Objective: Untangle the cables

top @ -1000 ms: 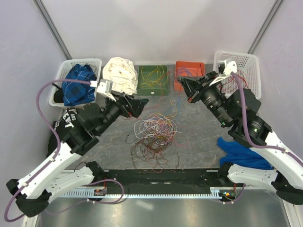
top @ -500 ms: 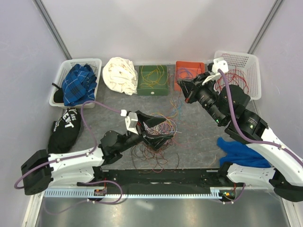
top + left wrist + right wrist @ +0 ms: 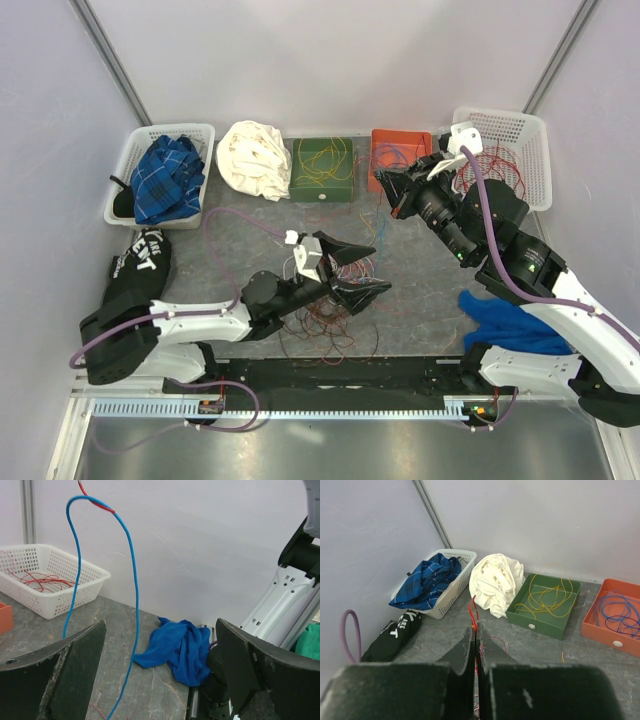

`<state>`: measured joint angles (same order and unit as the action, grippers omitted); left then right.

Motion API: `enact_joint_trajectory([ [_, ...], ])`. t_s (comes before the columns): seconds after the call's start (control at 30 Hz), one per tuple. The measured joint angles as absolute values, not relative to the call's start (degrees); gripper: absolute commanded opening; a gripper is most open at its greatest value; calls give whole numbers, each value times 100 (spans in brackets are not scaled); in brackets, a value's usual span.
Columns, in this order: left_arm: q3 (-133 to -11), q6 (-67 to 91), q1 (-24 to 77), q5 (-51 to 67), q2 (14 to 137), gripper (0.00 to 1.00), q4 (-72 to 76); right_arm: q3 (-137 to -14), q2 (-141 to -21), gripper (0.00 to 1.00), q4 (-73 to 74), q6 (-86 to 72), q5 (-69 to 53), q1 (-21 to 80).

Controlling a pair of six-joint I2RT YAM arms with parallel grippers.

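Left gripper jaws wide apart, empty, well above the cables tangled mid-table. Right gripper pinched closed on red strand, raised near orange tray.

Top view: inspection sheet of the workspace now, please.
Surface: grey table, mottled.
Job's things: cables knotted mid-table; yellow strands in green tray, blue in orange tray, red in right basket.
Clutter: white cloth, blue cloth, black garment; plaid cloth in left basket.
Grippers: left gripper open over the knot; right gripper shut on red cable.
Cables: lavender hoses on both arms.
Surroundings: pale walls; metal rails at corners and front edge.
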<state>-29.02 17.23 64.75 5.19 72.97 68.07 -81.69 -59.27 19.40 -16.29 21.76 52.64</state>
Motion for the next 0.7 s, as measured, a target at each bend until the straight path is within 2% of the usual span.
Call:
enact_joint_trajectory([
  [0.07, -3026, 1723, 6475, 517, 7577, 87, 6884, -8169, -5927, 0, 1940, -1632, 2169, 5264],
  [0.17, -3218, 1723, 6475, 563, 7994, 58, 6995, -8169, -5927, 0, 1942, -1632, 2152, 5264],
  [0.2, -3293, 1719, 6475, 604, 8108, 36, 7004, -8169, -5927, 0, 1940, -1629, 2150, 5264],
  [0.23, -3378, 1717, 6475, 644, 8224, 21, 6993, -8169, -5927, 0, 1942, -1629, 2150, 5264],
  [0.27, -3463, 1708, 6475, 670, 8318, 9, 6960, -8169, -5927, 0, 1942, -1629, 2150, 5264],
  [0.3, -3538, 1710, 6475, 676, 8381, 2, 6919, -8169, -5927, 0, 1942, -1629, 2152, 5264],
  [0.47, -3712, 1737, 6475, 423, 8392, 2, 6313, -8171, -5927, 0, 2021, -1590, 2285, 5264],
  [0.57, -3647, 2078, 6473, -172, 8130, 2, 5349, -8320, -5988, 0, 2171, -1448, 2541, 5264],
  [0.7, -3308, 2952, 6405, -882, 7743, 2, 3938, -9150, -6366, 0, 2237, -1138, 2952, 5264],
])
